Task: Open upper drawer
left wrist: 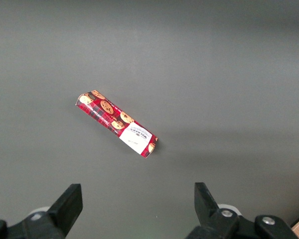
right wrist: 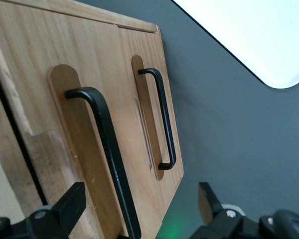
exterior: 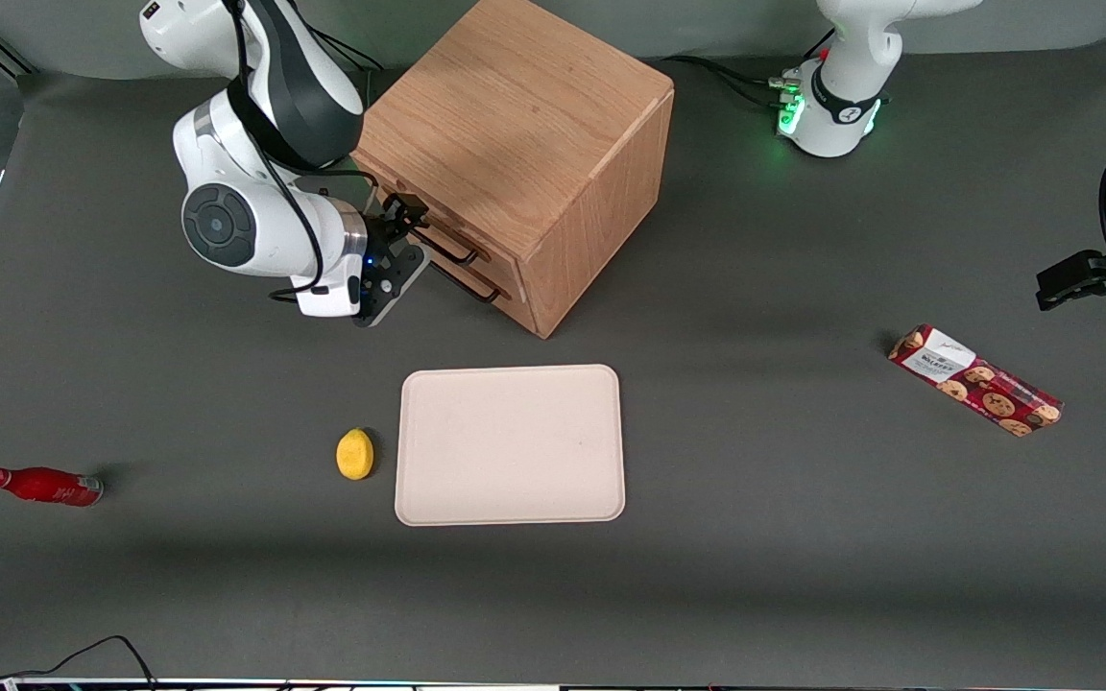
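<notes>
Dark grey desk (exterior: 755,576). Warm oak cabinet (exterior: 524,144); light oak upper drawer (right wrist: 55,109) with thin black handle (right wrist: 107,149). Cream tray (exterior: 510,444). Yellow lemon (exterior: 355,453). Red bottle (exterior: 42,486). Red cookie packet (exterior: 974,380), biscuit pattern, white label. Black gripper (exterior: 406,228) at the drawer fronts.

1. Front view looked down steeply from high above the table's near edge, wide enough to take in the whole grey table (exterior: 764,537), both arm bases and the wooden cabinet (exterior: 524,163).
2. Right wrist view sat very close to the cabinet's drawer face, aimed past the gripper (right wrist: 139,209), fingers spread, at the upper drawer (right wrist: 84,149) handle; the pale tray (right wrist: 259,35) showed at its edge.
3. Left wrist view pointed straight down at bare table from moderate height, onto the cookie pack (left wrist: 117,123).
4. Overlap: front and right wrist shared cabinet, gripper (exterior: 397,251) and tray (exterior: 510,443); front and left wrist shared the cookie pack (exterior: 975,380).
</notes>
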